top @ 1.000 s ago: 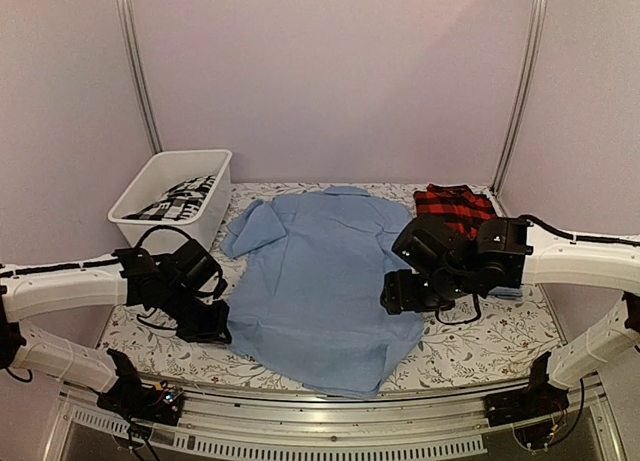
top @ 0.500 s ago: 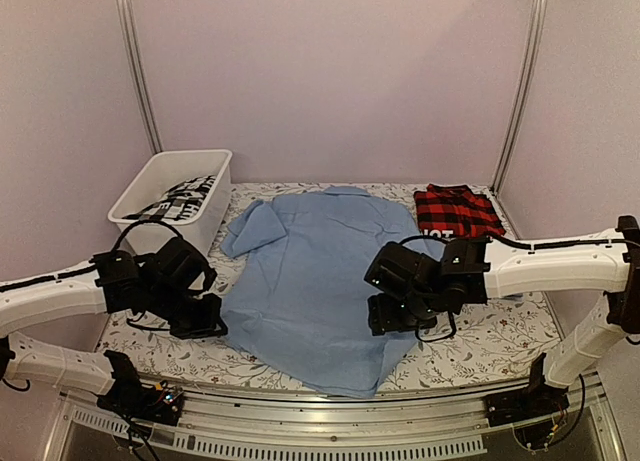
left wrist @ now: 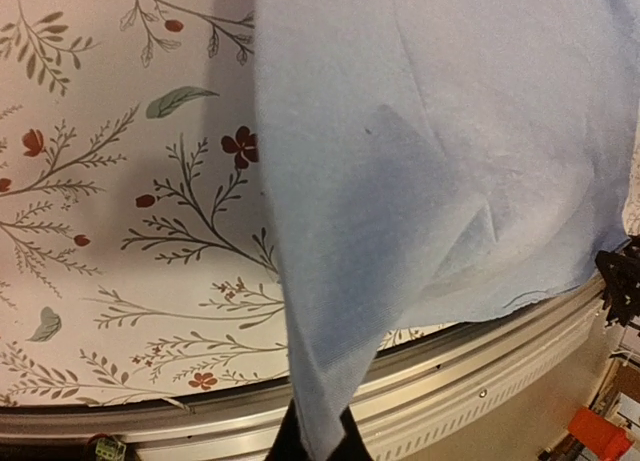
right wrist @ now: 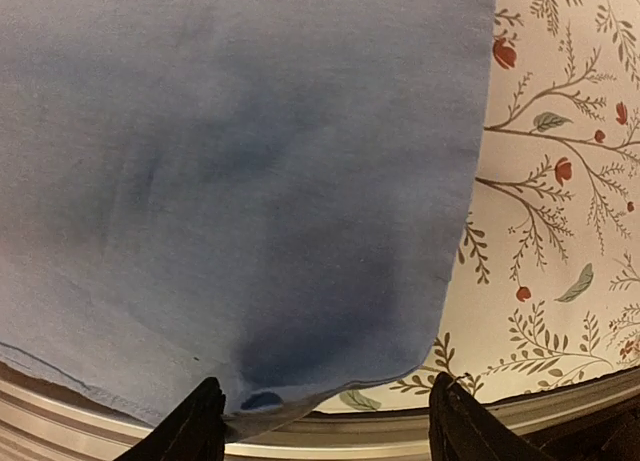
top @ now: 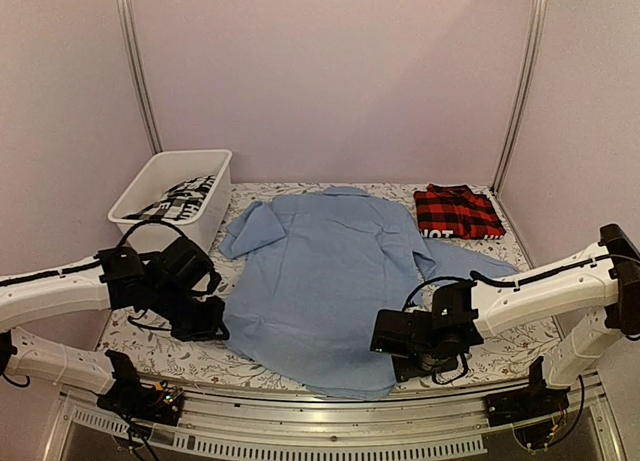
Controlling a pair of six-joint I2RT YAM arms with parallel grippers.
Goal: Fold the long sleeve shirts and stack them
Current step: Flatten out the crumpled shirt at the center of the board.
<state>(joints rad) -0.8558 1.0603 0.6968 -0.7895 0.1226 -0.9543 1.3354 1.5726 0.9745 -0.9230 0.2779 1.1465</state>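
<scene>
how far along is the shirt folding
Done: the red plaid shirt lies folded, far right. In hand: the light blue shirt is spread out, left jaws shut on its left edge, right jaws open over its near right corner. Left: folding it, then stacking.

A white plastic bin [top: 205,221] stands at the far left of the surface [top: 500,336], whose pale cover is printed with leafy twigs and small red flowers. Black-and-white patterned fabric [top: 182,197] lies inside the bin. A ribbed metal rail [top: 330,421] runs along the near edge; lilac walls [top: 330,81] stand behind
</scene>
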